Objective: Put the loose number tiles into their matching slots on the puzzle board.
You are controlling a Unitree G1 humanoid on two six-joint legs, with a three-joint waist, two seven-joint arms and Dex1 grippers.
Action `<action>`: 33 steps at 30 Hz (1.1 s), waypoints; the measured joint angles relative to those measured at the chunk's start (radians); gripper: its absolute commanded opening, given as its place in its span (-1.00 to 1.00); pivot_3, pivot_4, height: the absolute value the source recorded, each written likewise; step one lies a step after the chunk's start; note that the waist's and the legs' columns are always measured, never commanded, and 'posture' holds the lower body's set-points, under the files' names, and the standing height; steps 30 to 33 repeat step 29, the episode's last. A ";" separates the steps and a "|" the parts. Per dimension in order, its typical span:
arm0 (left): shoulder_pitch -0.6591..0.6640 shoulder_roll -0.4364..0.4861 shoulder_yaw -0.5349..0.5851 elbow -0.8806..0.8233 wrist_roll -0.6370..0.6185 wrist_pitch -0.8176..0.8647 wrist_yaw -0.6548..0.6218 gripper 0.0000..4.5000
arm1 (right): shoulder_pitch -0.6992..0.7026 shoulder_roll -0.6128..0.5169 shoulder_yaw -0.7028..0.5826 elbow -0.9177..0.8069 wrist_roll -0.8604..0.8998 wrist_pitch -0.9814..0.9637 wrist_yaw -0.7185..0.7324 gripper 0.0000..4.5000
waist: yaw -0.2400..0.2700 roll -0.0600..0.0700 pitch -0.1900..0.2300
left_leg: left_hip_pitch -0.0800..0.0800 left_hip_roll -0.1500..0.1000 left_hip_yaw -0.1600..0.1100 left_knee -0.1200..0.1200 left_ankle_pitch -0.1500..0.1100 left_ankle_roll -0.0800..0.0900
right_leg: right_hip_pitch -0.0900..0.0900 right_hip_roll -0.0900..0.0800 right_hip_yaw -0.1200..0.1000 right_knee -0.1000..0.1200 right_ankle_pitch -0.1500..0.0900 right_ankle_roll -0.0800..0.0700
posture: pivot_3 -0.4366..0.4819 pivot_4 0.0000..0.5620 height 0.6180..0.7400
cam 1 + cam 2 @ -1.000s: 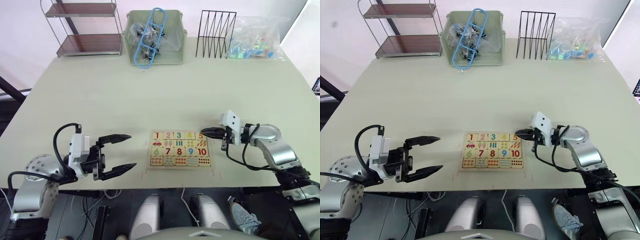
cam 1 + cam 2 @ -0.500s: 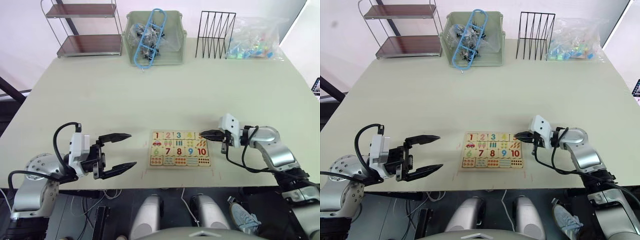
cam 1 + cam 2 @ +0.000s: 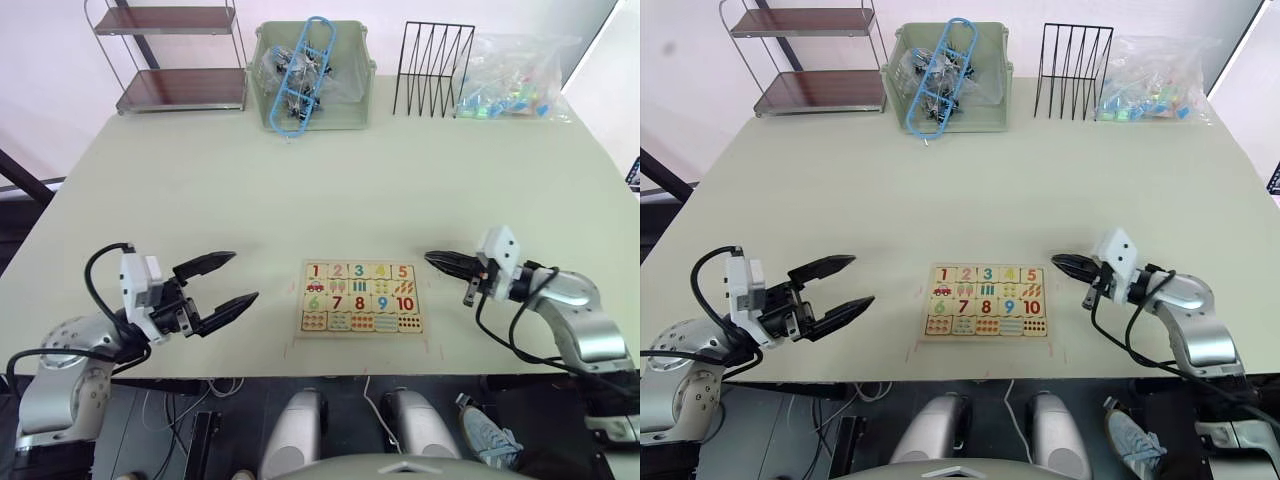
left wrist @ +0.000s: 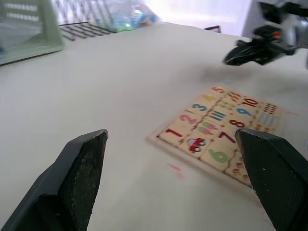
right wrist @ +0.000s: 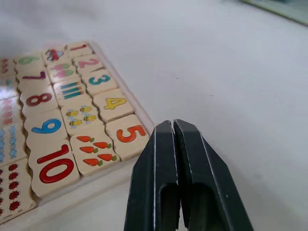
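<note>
Containers stood along the far edge of the pale cream tabletop (image 3: 300, 190) in the head view: a pale green plastic bin (image 3: 312, 75) holding a blue plastic ladder-shaped piece (image 3: 303, 65) and a jumble of dark clips, a black wire file rack (image 3: 432, 70) standing bare, a clear plastic bag (image 3: 512, 72) of small coloured bits, and a two-tier metal shelf with brown boards (image 3: 172, 55) at the far left corner. A pale wall rose behind them. Near the front edge lay the flat square wooden puzzle board (image 3: 361, 297), its far row of slots (image 3: 359, 271) filled by the pale wooden number tiles 1 to 5 (image 3: 360, 271), all seated in order. The left gripper (image 3: 218, 281) hovered well left of the board with its black fingers spread apart. The right gripper (image 3: 437, 260) hung just right of the board, fingers pressed together and holding nothing.

From the left wrist, two black fingertips (image 4: 82, 166) stood wide apart, the board (image 4: 219, 130) lying between and beyond them on the table, the right gripper (image 4: 240, 55) above its far end.

From the right wrist, the black fingers (image 5: 159, 173) met flush just beside the tile marked 5 (image 5: 131, 134), which sat in its corner slot.
</note>
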 measured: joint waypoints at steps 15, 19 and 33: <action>0.118 -0.086 0.079 0.048 0.021 0.021 0.196 1.00 | 0.264 0.021 -0.234 -0.068 0.111 -0.019 -0.104 0.99 | -0.001 0.000 0.000 | 0.001 0.000 0.001 0.000 0.000 0.000 | 0.000 -0.001 0.001 0.000 0.000 0.000 | -0.05 -0.47 0.99; 0.130 -0.086 0.080 0.071 0.058 0.006 0.222 1.00 | 0.303 0.036 -0.247 -0.067 0.122 -0.039 -0.112 0.99 | 0.000 0.000 0.000 | 0.001 0.000 0.001 0.000 0.000 0.000 | 0.000 0.001 0.001 0.000 0.000 0.000 | -0.05 -0.47 0.99; 0.082 -0.077 0.080 0.198 0.128 -0.053 0.228 1.00 | 0.426 0.060 -0.315 -0.070 0.178 -0.067 -0.105 0.99 | 0.002 0.000 -0.001 | 0.001 0.000 0.001 0.000 0.000 0.000 | 0.000 0.000 0.001 0.000 0.000 0.000 | -0.05 -0.47 0.99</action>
